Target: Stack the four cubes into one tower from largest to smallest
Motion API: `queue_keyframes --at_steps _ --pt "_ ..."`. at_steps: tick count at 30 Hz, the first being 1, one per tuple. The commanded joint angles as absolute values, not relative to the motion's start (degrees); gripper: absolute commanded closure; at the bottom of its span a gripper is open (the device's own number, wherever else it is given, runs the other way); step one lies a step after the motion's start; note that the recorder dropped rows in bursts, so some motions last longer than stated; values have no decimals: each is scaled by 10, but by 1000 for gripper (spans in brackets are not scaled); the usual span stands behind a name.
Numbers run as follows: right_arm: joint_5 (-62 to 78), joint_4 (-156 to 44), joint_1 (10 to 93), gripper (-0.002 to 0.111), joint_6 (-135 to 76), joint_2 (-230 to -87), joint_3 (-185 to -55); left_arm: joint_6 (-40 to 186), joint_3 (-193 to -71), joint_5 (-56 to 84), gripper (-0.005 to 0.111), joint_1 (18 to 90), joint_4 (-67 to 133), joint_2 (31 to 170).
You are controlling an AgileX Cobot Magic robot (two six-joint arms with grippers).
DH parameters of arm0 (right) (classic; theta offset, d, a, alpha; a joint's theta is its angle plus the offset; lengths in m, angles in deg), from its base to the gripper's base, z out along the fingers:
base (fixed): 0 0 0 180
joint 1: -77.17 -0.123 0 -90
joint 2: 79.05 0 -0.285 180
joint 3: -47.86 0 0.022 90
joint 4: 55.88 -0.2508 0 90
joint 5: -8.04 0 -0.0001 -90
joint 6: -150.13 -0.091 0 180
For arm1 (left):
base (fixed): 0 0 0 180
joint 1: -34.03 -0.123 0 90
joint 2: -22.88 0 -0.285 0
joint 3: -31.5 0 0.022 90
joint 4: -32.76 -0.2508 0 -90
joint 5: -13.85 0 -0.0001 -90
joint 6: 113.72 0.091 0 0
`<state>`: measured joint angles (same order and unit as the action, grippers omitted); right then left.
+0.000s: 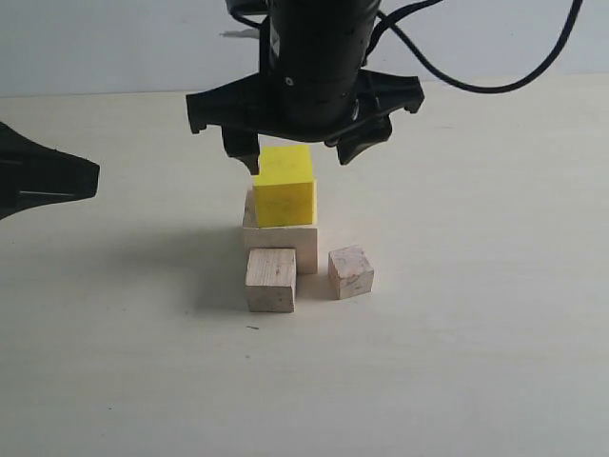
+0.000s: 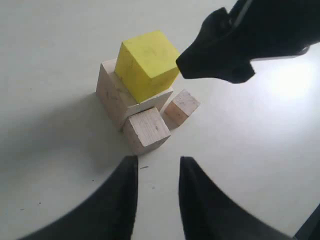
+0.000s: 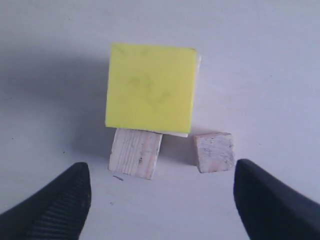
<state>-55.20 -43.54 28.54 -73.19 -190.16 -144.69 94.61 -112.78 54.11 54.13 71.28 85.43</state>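
A bright yellow cube [image 1: 285, 190] rests on the large pale wooden cube [image 1: 281, 236], slightly turned on it. Touching the large cube's front face is the medium wooden cube [image 1: 271, 279]; the small one [image 1: 350, 271] stands just to its right. My right gripper [image 1: 300, 150] hangs open over the yellow cube [image 3: 150, 90], one finger on each side of its top and clear of it. The left gripper [image 1: 90, 179] waits at the left edge, mostly shut and empty. In the left wrist view its fingers [image 2: 131, 170] point toward the medium cube [image 2: 146, 130].
The pale tabletop [image 1: 457, 362] stretches bare all round the cubes. The black right arm and its cables [image 1: 476, 86] rise above the stack. A small dark speck [image 1: 252, 327] lies in front of the medium cube.
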Motion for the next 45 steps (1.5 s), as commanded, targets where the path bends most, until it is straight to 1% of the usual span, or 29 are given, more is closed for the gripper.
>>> queue_keyframes --at_steps 1,5,10,14,15,16,18,20,24,32,45 --pt "-568 -405 285 34 -714 -1882 -1445 946 -1126 542 77 540 719 852" --pt "-619 -377 285 34 -704 -1883 -1444 948 -1126 543 77 540 719 852" --pt "-619 -424 285 34 -666 -1885 -1424 948 -1126 543 77 540 721 852" --pt "-579 -437 285 34 -659 -1894 -1390 948 -1126 544 77 540 721 852" --pt "-575 -437 285 36 -659 -1896 -1383 948 -1126 544 77 540 720 852" --pt "-570 -437 285 39 -659 -1901 -1374 948 -1126 545 77 540 720 852" --pt "-551 -437 285 50 -659 -1907 -1357 948 -1126 545 77 540 720 852" --pt "-520 -439 285 62 -670 -1912 -1343 948 -1126 545 77 540 720 852" --pt "-462 -450 285 82 -689 -1919 -1332 948 -1126 544 77 540 720 852" --pt "-406 -450 285 108 -705 -1927 -1332 948 -1126 543 77 540 720 852" --pt "-351 -472 285 108 -706 -1956 -1332 948 -1126 542 77 540 720 852"
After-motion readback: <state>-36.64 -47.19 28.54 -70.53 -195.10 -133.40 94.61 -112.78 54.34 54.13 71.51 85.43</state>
